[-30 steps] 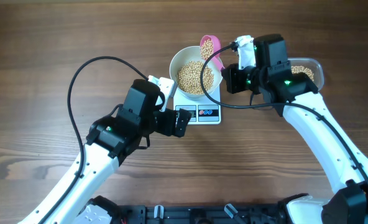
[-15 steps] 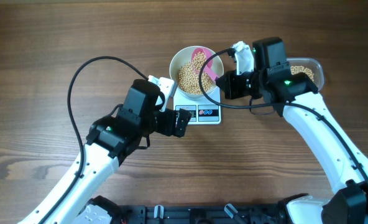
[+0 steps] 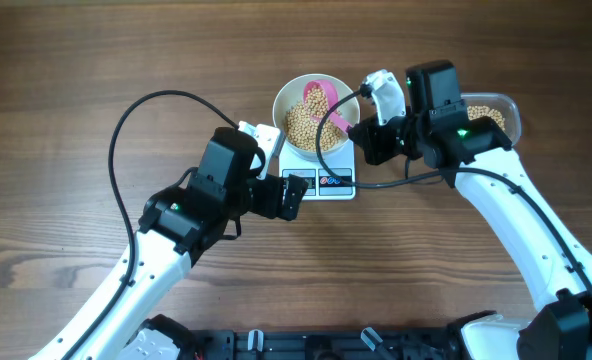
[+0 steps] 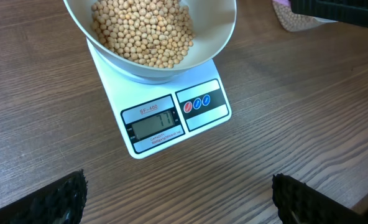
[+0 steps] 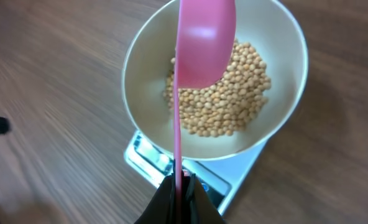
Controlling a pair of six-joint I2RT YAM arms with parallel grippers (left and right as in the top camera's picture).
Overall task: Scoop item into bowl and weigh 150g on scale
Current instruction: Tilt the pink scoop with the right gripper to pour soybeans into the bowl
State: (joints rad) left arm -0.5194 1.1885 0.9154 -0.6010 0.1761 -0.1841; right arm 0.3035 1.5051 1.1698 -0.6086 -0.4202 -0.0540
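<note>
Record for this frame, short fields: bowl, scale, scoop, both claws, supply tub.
bowl: white, on the scale, partly filled with beans
scale: white, display on front edge, digits unreadable
scoop: pink, above the bowl
right claw: shut on the scoop handle
left claw: open, empty, in front of the scale
tub: clear, beans inside, by the right arm

The wooden table (image 3: 76, 60) carries the scale (image 3: 321, 182) — and, to its right, a clear tub (image 3: 516, 120)
</note>
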